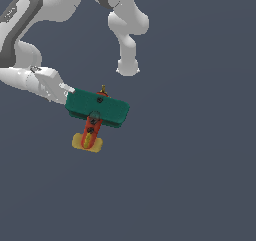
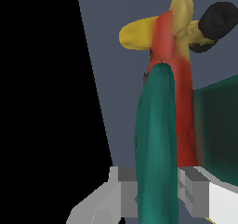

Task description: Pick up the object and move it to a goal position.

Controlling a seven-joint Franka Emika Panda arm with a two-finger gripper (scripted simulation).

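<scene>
Gripper [image 2: 155, 195] was clamped on the toy airplane [image 1: 96, 112] — wrist view showed a grey finger [image 2: 118, 193] pressed on each side of the teal wing's [image 2: 157, 144] edge. In the exterior view the fingers were mostly hidden behind the wing; only the white hand showed, at the wing end on the exterior view's left. Plane hung off that hand, wing tilted, red-orange body [image 1: 92, 127] running down to the pale yellow tail [image 1: 88, 142]. Whether it touched the dark grey ground [image 1: 190, 185] — couldn't tell, no shadow. Wrist view: approx. a third was plain black, and a dark wheel [image 2: 218, 21] beside the tail was blurred. Arm's upper links were cut off by the frame.
</scene>
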